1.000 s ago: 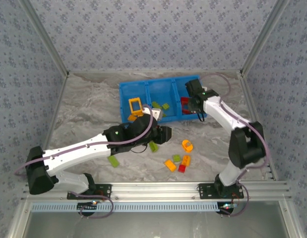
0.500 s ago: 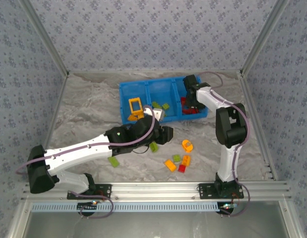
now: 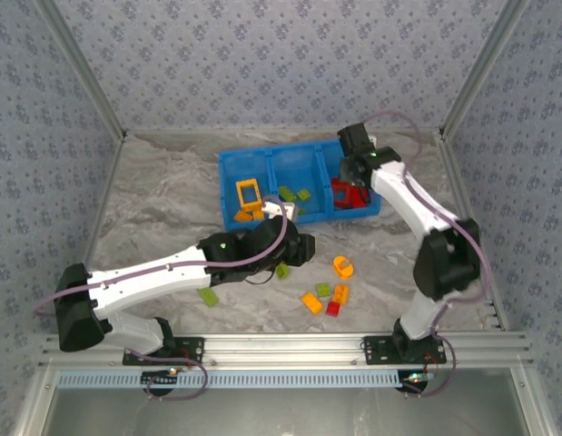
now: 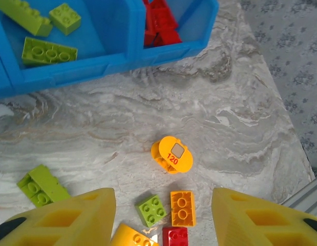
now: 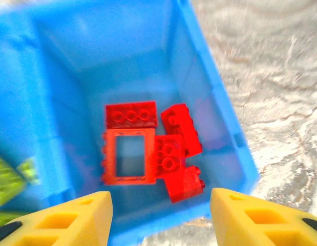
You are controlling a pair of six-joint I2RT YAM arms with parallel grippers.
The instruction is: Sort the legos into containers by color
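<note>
The right gripper (image 5: 159, 221) is held parted and empty above red legos (image 5: 148, 148) in the right-end container (image 5: 209, 92), by the desk's far edge. The left gripper (image 4: 163, 218), parted and empty, is held over loose legos (image 4: 181, 207) mid-desk; "120" is read on the orange rounded piece (image 4: 171, 154) in its wrist view, not from above

Overhead view from behind; wrist views close, downward; blue bin (image 3: 312, 218) shared

Bright, even light falls from above; shadows on my table (image 3: 153, 209) are soft and faint. My right wrist view is slightly blurred, my left sharp.
</note>
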